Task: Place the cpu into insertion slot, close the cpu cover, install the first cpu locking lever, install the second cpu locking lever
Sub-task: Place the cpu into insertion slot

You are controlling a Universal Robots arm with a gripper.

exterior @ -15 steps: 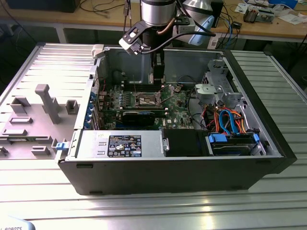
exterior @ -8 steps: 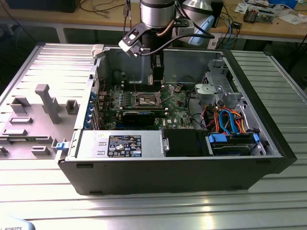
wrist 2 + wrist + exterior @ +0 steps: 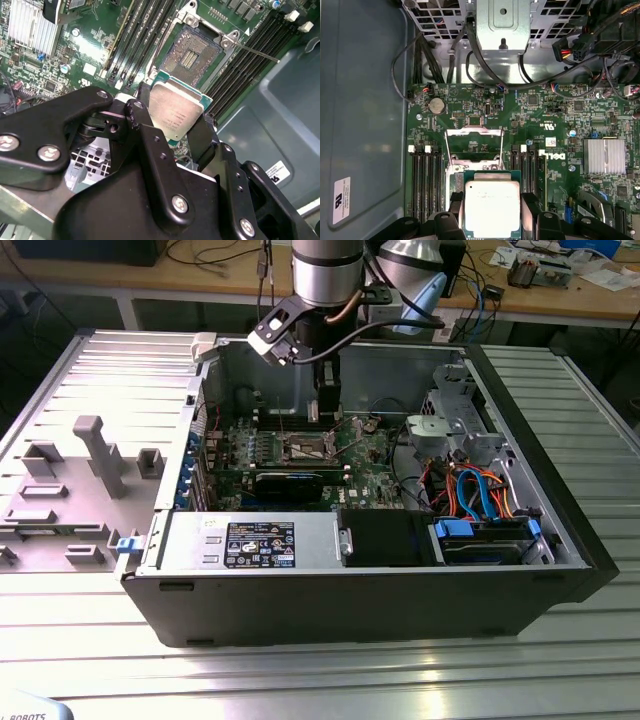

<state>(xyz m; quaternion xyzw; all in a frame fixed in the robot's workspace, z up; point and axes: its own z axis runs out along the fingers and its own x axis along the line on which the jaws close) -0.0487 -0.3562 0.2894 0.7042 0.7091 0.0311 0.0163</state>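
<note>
Pincer clamps cpu over open insertion slot, memory slots flanking

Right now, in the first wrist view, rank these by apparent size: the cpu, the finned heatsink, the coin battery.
1. cpu, though it sits nearer the camera than the board, which inflates it.
2. finned heatsink.
3. coin battery.

One cpu, one insertion slot, one coin cell, one finned heatsink — and two banks of memory slots.
</note>
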